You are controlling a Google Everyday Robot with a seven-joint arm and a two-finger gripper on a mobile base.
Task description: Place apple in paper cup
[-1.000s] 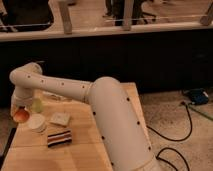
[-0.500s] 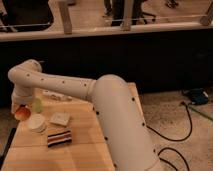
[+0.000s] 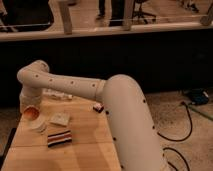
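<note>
Near the left edge of the worktop (image 3: 85,145), my gripper (image 3: 29,106) has the apple (image 3: 31,113) clamped beneath it. Over the last second it has carried the fruit rightward, away from that edge. The apple now hangs over the left rim of the paper cup (image 3: 38,125), not yet inside. I judge it needs no further shift before release. A whitish square piece (image 3: 60,119) and a striped block (image 3: 59,137) lie just right of the cup.

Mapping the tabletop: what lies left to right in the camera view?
End effector at the apple by the paper cup, far left → flat whitish square → small dark-red object. Striped block omitted: it lies directly in front of the square.
</note>
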